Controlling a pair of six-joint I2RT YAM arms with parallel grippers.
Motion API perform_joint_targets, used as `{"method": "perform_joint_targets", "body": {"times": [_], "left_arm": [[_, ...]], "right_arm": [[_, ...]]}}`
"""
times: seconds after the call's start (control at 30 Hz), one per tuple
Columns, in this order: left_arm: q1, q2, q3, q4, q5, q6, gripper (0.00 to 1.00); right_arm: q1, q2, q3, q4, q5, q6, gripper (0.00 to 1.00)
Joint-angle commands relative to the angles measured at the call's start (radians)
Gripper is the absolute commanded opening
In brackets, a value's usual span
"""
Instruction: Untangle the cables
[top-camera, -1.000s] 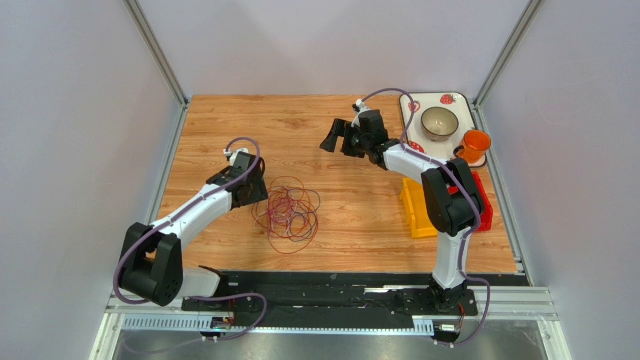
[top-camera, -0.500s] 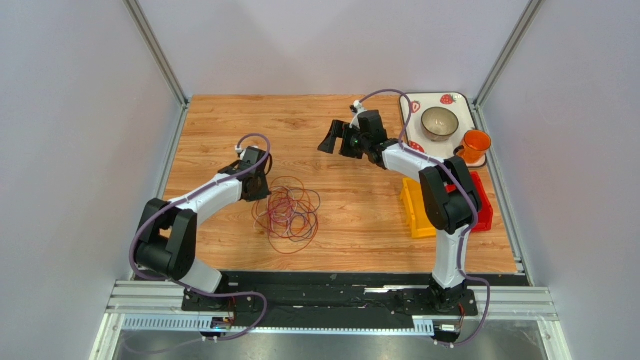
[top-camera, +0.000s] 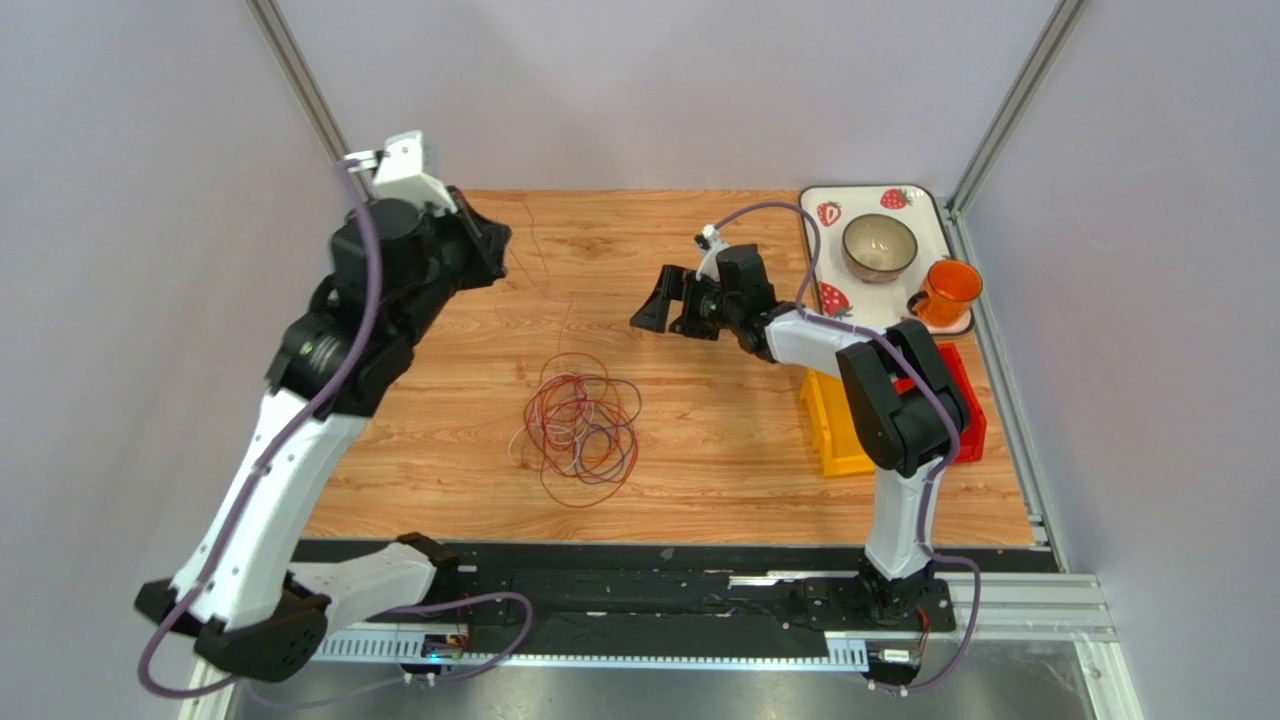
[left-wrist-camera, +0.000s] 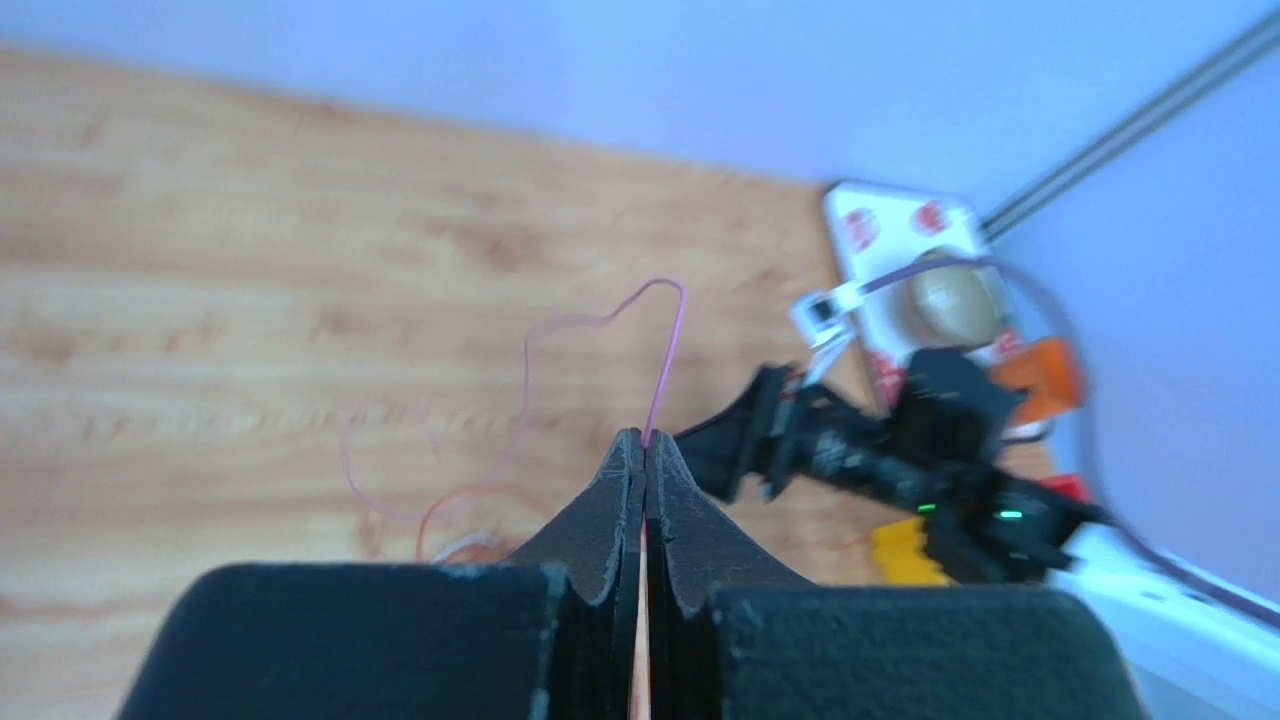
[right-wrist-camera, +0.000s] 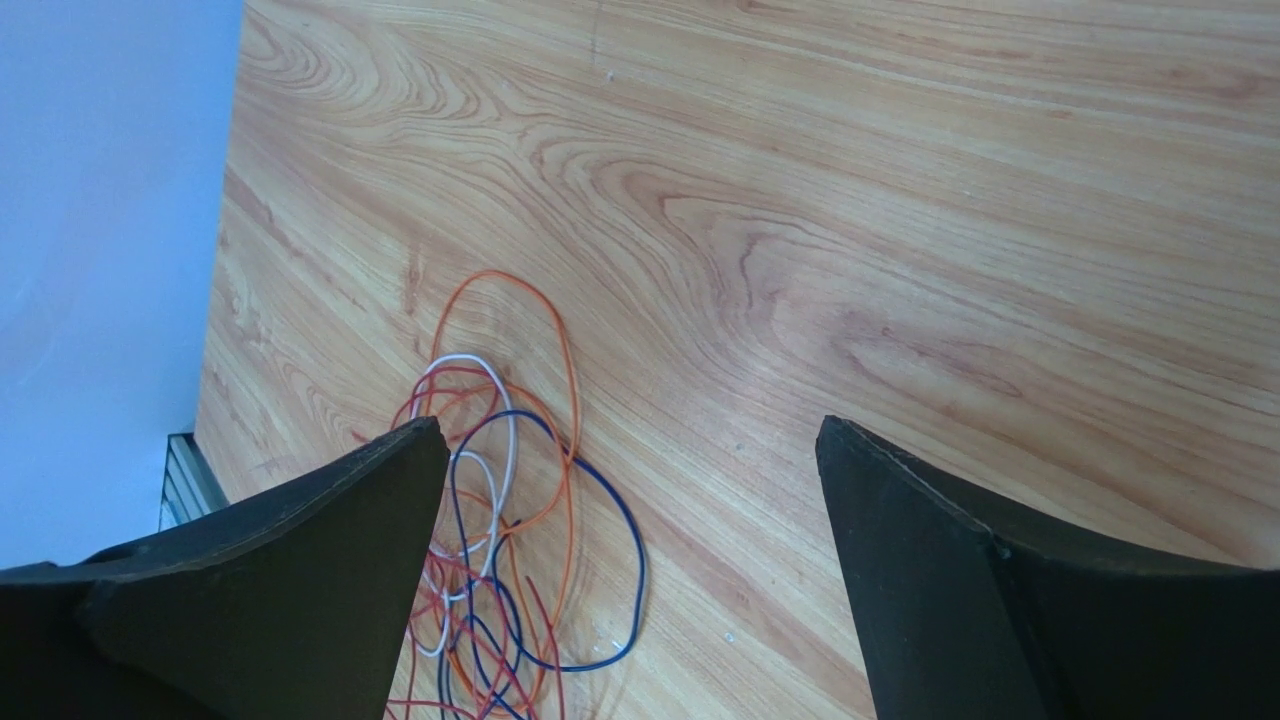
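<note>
The cables (top-camera: 580, 428) lie in a tangled pile of red, orange, blue and white loops at the middle of the wooden table; the right wrist view shows the same pile (right-wrist-camera: 496, 518). My left gripper (top-camera: 490, 249) is raised high over the back left of the table. It is shut on one thin pink-red cable (left-wrist-camera: 667, 354), which loops out from the closed tips (left-wrist-camera: 643, 444) and trails down toward the pile. My right gripper (top-camera: 658, 309) hovers open behind and right of the pile (right-wrist-camera: 631, 435), with some cable loops and bare wood in view between its fingers.
A white strawberry-print tray (top-camera: 933, 209) at the back right holds a bowl (top-camera: 879, 245). An orange cup (top-camera: 950, 291) stands at its edge. Yellow (top-camera: 831, 423) and red (top-camera: 971, 428) bins sit by the right arm. Grey walls enclose the table.
My left gripper shut at the pile's left edge, then rose and swung to the back left, drawing one red cable up. My right gripper shifted slightly toward the front and stayed open.
</note>
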Motion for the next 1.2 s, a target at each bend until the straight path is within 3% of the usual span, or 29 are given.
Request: {"method": "perform_joint_targets", "body": {"times": [0.0,0.13,0.2,0.27,0.43,0.47,0.53,0.57,0.67,0.7,0.83,0.97,1.17], "left_arm": [[-0.048,-0.083,-0.011,-0.035,0.049,0.085,0.00],[-0.048,-0.103,-0.170,-0.033,0.070,0.044,0.00],[-0.048,-0.116,-0.328,0.040,0.162,-0.005,0.00],[-0.048,-0.126,-0.510,0.192,0.281,-0.047,0.00],[-0.061,-0.025,-0.729,0.447,0.398,-0.111,0.00],[-0.066,0.032,-0.749,0.470,0.459,-0.122,0.07],[-0.100,0.101,-0.738,0.499,0.516,-0.111,0.31],[-0.115,0.115,-0.726,0.484,0.504,-0.098,0.51],[-0.163,0.118,-0.692,0.412,0.410,-0.073,0.70],[-0.164,0.109,-0.686,0.394,0.394,-0.069,0.73],[-0.164,-0.012,-0.655,0.239,0.250,-0.058,0.78],[-0.164,-0.139,-0.683,0.150,0.026,-0.078,0.81],[-0.164,-0.245,-0.857,0.188,-0.042,-0.166,0.77]], "right_arm": [[0.009,-0.087,-0.024,0.106,-0.020,0.009,0.98],[0.016,-0.168,-0.057,0.047,-0.023,-0.001,0.98],[0.016,-0.258,-0.103,-0.022,-0.008,-0.020,0.98],[0.016,-0.321,-0.113,-0.110,0.043,-0.040,0.98],[0.028,-0.498,-0.110,-0.378,0.127,-0.065,0.98],[0.036,-0.519,-0.115,-0.404,0.135,-0.065,0.98],[0.048,-0.577,-0.135,-0.464,0.170,-0.065,0.98],[0.065,-0.593,-0.138,-0.484,0.175,-0.068,0.98],[0.114,-0.615,-0.133,-0.550,0.219,-0.070,0.99],[0.127,-0.612,-0.129,-0.579,0.230,-0.071,0.99],[0.221,-0.550,-0.065,-0.647,0.371,-0.090,0.99],[0.267,-0.455,-0.020,-0.661,0.413,-0.114,1.00],[0.338,-0.354,0.029,-0.720,0.505,-0.266,1.00]]}}
